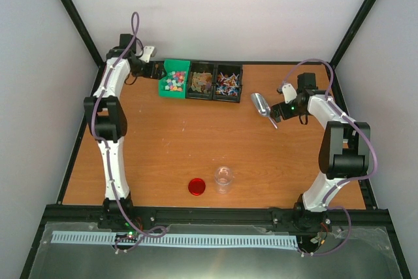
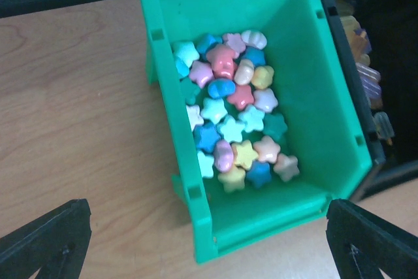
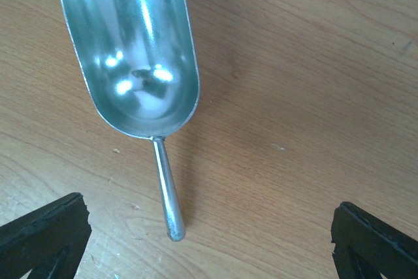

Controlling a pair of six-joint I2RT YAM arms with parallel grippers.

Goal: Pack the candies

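Pastel star-shaped and round candies (image 2: pixel 236 119) fill a green bin (image 2: pixel 326 96) at the table's far left (image 1: pixel 174 80). My left gripper (image 1: pixel 151 68) hangs just left of the bin, open and empty; its fingertips (image 2: pixel 52 233) show wide apart below the bin's near end. A metal scoop (image 1: pixel 261 106) lies empty on the table; its bowl (image 3: pixel 130 50) and handle (image 3: pixel 166 191) show in the right wrist view. My right gripper (image 1: pixel 279 110) is open over the scoop's handle, touching nothing. A clear cup (image 1: pixel 223 178) and a red lid (image 1: pixel 196 187) stand near the front.
Two black bins (image 1: pixel 215 82) with brownish and wrapped sweets stand right of the green bin. One also shows in the left wrist view (image 2: pixel 372 83). The wooden table (image 1: pixel 163 142) is ringed by a black frame and white walls.
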